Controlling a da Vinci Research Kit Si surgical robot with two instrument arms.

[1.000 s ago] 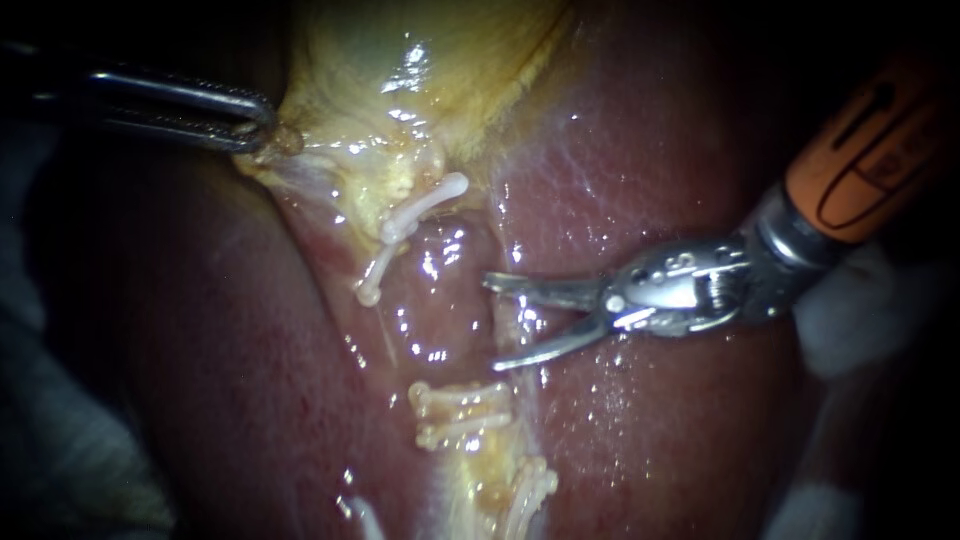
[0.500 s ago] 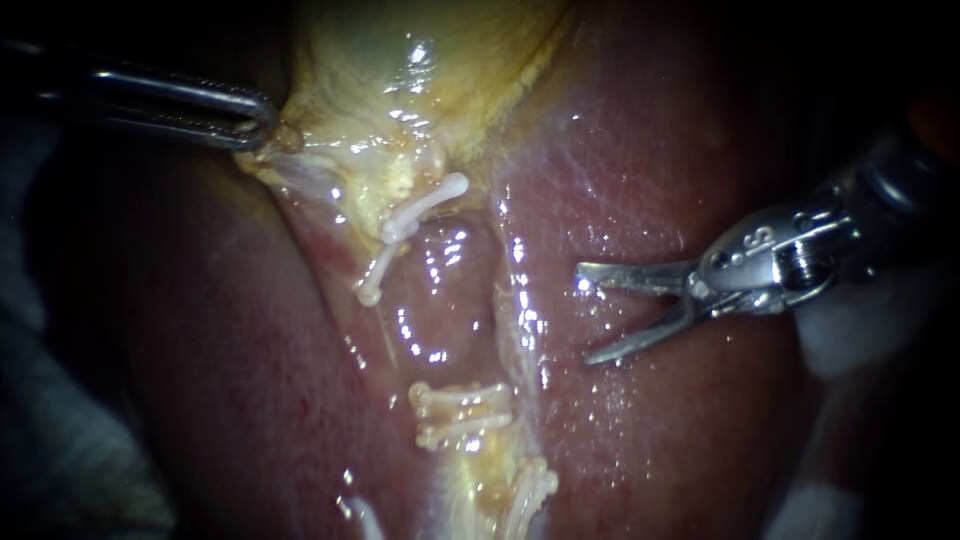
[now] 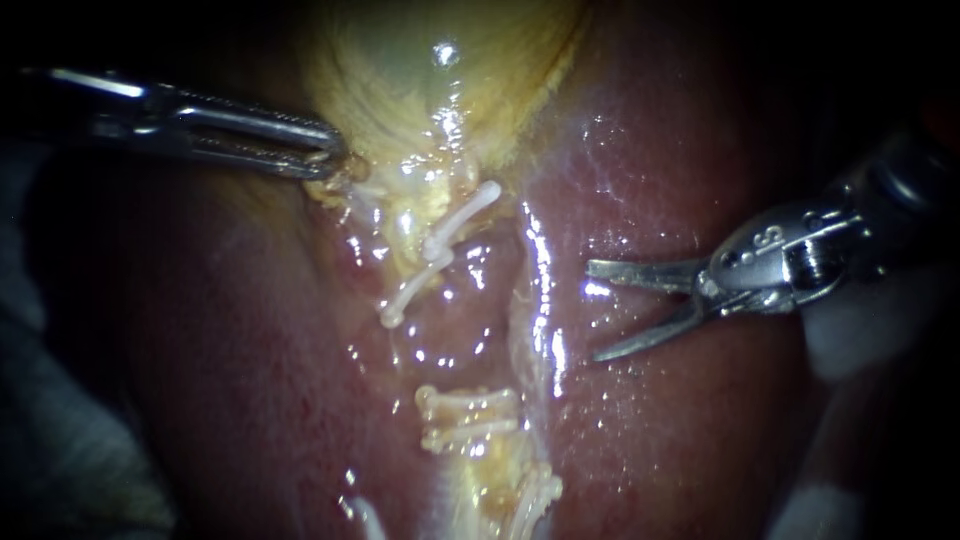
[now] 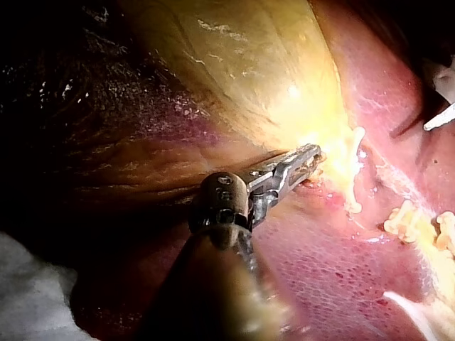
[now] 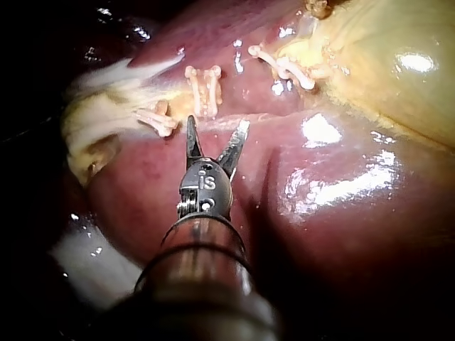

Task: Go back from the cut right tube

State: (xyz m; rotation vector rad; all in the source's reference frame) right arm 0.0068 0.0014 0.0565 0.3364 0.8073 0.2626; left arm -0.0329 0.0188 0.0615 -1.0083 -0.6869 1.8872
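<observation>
The right instrument (image 3: 593, 311) hangs over the liver (image 3: 680, 180) with its jaws, 2 thin curved blades, standing apart and holding nothing. Their tips point toward the gap in the right tube (image 3: 532, 335) but stand just clear of it. That tube is already cut, its clipped ends apart with a small window of bare liver between 2 upper clips (image 3: 460, 216) and 2 lower clips (image 3: 468, 402). More clips (image 3: 535, 492) sit lower on the yellowish tissue. The left instrument (image 3: 330, 160) has its jaws closed on a fold of yellow tissue at the narrow end of the gallbladder (image 3: 430, 90), near the upper clips. In the left wrist view the left instrument (image 4: 311, 153) grips that same fold where gallbladder (image 4: 249, 64) meets liver (image 4: 327, 277). In the right wrist view the right instrument (image 5: 217, 124) has its jaws spread, with the lower clips (image 5: 202, 85) just ahead of the tips and untouched
</observation>
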